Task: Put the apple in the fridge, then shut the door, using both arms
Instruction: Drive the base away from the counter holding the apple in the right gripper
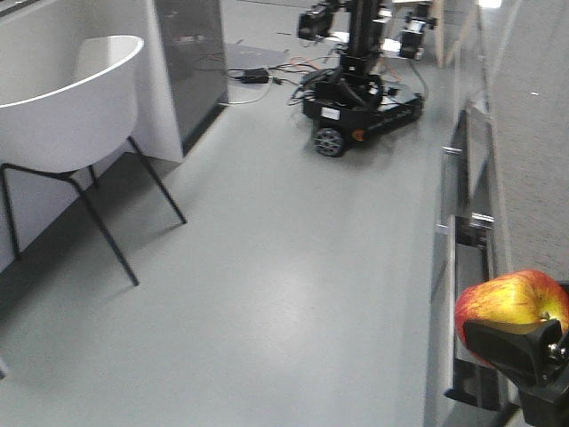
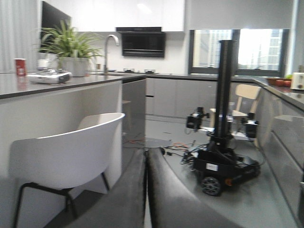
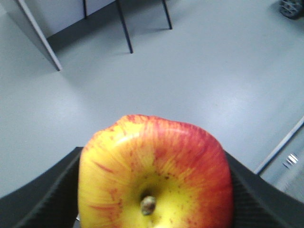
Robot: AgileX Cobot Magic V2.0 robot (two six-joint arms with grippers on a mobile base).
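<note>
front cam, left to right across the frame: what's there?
White plastic shell chair on black metal legs → dark grey glossy panel → black wheeled robot base → red-and-yellow round apple.

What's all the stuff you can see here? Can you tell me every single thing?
apple: one, red and yellow, lower right of the front view
counter: one, grey top with white sides, on the left
white chair: one, white with black legs, beside the counter
other robot: one, black, on wheels, far end of the room
cables: a tangle, mostly black, lying beside the other robot
plant: one, green, on the counter
can: one, red, on the counter left of the plant
tap: one, silver, right of the plant
wooden chair: one, pale, behind the other robot
left gripper: one, black, shut, holding nothing
right gripper: one, black, shut on the apple
</note>
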